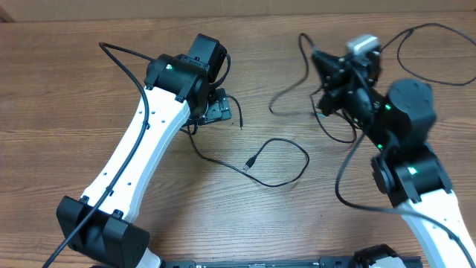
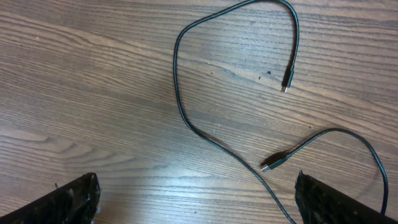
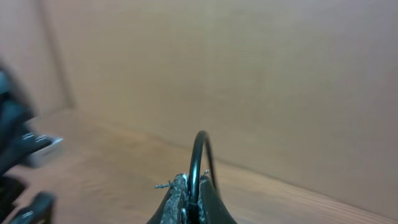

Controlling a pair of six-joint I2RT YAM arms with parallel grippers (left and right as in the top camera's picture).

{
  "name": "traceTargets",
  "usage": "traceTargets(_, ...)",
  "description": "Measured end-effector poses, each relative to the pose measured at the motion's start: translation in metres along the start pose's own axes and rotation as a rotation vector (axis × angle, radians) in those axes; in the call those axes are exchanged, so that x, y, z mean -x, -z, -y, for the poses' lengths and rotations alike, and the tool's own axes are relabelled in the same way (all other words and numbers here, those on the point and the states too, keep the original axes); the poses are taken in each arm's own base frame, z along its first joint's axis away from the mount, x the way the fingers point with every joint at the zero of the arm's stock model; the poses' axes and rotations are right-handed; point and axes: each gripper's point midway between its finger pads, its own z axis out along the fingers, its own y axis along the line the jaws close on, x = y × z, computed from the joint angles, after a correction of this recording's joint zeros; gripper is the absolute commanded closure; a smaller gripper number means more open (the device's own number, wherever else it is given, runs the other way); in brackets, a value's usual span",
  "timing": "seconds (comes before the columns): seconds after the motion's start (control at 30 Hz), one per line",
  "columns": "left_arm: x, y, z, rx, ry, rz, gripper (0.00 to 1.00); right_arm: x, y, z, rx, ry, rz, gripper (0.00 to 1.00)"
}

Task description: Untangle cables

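A thin black cable (image 1: 306, 158) lies in a loose loop on the wooden table, one small plug (image 1: 250, 164) at mid-table. My left gripper (image 1: 216, 109) hovers well above its left end, open and empty. In the left wrist view the cable (image 2: 177, 93) curves across the wood with two plug ends (image 2: 286, 84) (image 2: 272, 165) between the spread fingers (image 2: 198, 202). My right gripper (image 1: 321, 71) is raised at the back right and shut on another black cable (image 3: 198, 155), which loops up out of the jaws (image 3: 194, 193). That cable's slack (image 1: 277, 100) hangs to the left.
The robot's own thicker black cables (image 1: 416, 37) (image 1: 123, 63) arc over the front right and along the left arm. A cardboard wall (image 3: 249, 74) stands behind the table. Bare wood (image 1: 67, 126) shows at the left and front middle.
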Motion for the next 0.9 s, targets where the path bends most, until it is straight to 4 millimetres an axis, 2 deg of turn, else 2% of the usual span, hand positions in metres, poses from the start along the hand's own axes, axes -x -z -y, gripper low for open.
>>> traceTargets(0.1,0.0,0.0,0.0,0.0,0.0,0.0,0.0,0.004,0.012,0.024,-0.115,-0.003,0.003,0.96)
traceTargets(0.23,0.0,0.0,0.0,0.0,0.0,0.0,0.01,-0.009,0.019,0.054,-0.232,-0.017,-0.047,0.96)
traceTargets(0.37,0.0,0.0,0.0,0.0,0.0,0.0,0.0,-0.014,0.024,0.072,-0.292,-0.025,-0.066,0.96)
traceTargets(0.5,0.0,0.0,0.0,0.0,0.0,0.0,0.0,-0.006,0.021,0.065,-0.248,-0.024,-0.032,0.96)
traceTargets(0.6,0.0,0.0,0.0,0.0,0.0,0.001,0.0,0.011,0.019,0.056,-0.191,-0.049,0.041,0.96)
traceTargets(0.77,0.0,0.0,0.0,0.0,0.0,0.001,0.0,0.054,0.021,0.03,-0.033,-0.11,0.215,0.96)
traceTargets(0.9,0.0,0.0,0.0,0.0,0.0,0.0,0.0,0.073,0.024,0.018,0.052,-0.154,0.287,0.96)
